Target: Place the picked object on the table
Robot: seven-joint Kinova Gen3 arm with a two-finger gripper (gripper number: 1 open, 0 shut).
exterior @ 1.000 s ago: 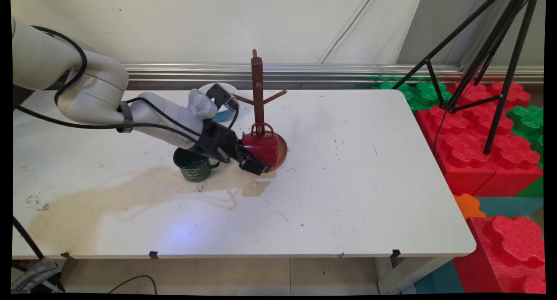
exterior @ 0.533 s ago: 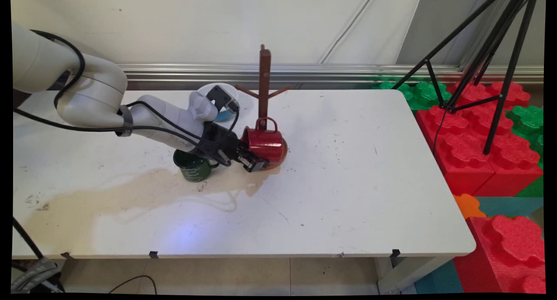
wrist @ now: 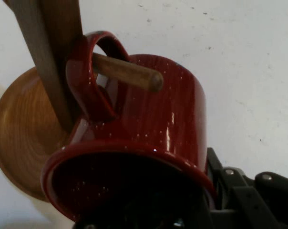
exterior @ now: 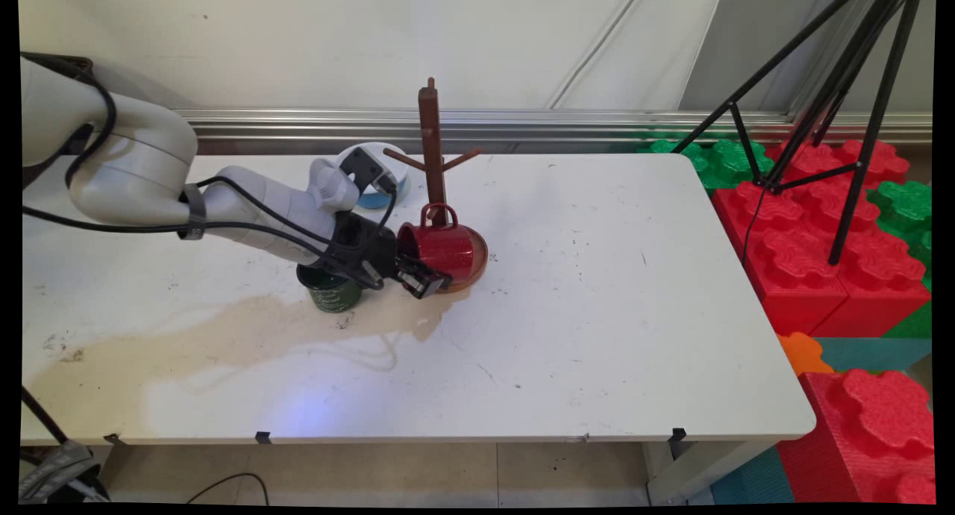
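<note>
Main view: my hand (exterior: 419, 275) grips the red mug (exterior: 442, 246) by its rim, low at the foot of the mug tree (exterior: 431, 157), with my arm reaching level from the left over the green mug (exterior: 328, 291) and the bench (exterior: 597, 313).

Hand view: the mug's handle (wrist: 89, 76) is threaded over a peg (wrist: 129, 74) — my hand has just closed on it, and drawing it off the peg seems next.

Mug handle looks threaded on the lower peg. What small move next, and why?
Probably draw the mug off the peg: in the hand view the red mug still has its handle looped over a peg of the wooden mug tree.
</note>
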